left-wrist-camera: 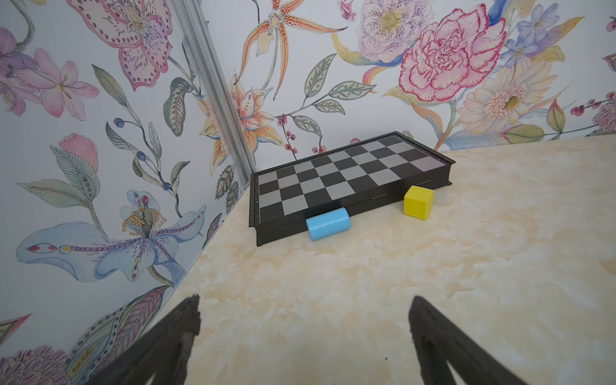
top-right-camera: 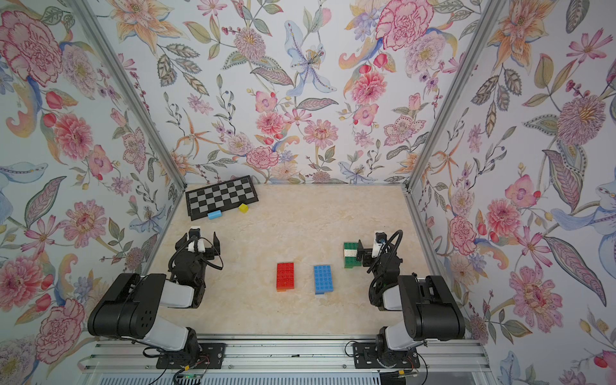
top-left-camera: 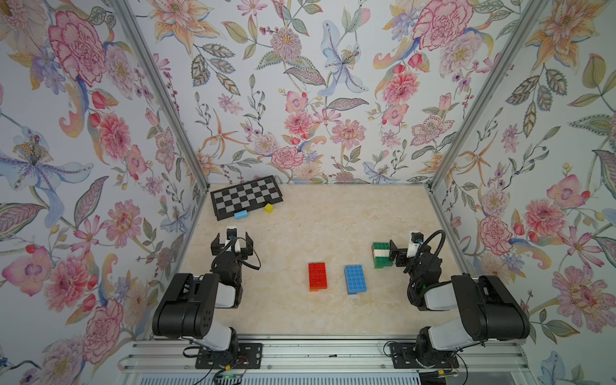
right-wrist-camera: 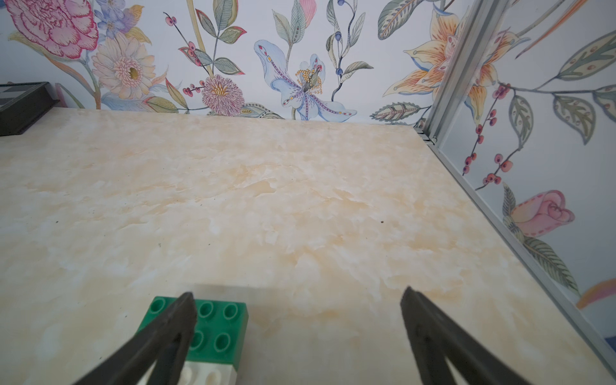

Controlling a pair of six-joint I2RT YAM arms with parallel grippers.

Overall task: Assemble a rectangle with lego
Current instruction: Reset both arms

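Observation:
Three lego clusters lie on the marbled table in both top views. Near the middle is a red block [top-left-camera: 317,276] with orange showing under its near edge, and a blue block [top-left-camera: 355,279] lies just right of it. Further right stands a green and white stack [top-left-camera: 380,255]. My right gripper [top-left-camera: 409,246] is open beside that stack. In the right wrist view one finger [right-wrist-camera: 173,320] overlaps the green brick [right-wrist-camera: 220,333], with a white brick [right-wrist-camera: 206,375] below it and nothing between the jaws. My left gripper [top-left-camera: 232,240] hangs open over bare table at the left, holding nothing.
A folded chessboard [top-left-camera: 246,196] lies in the far left corner, with a light blue cylinder [top-left-camera: 240,214] and a yellow cube [top-left-camera: 268,208] against its near side. Floral walls with metal posts close in three sides. Both arm bases sit on the front rail.

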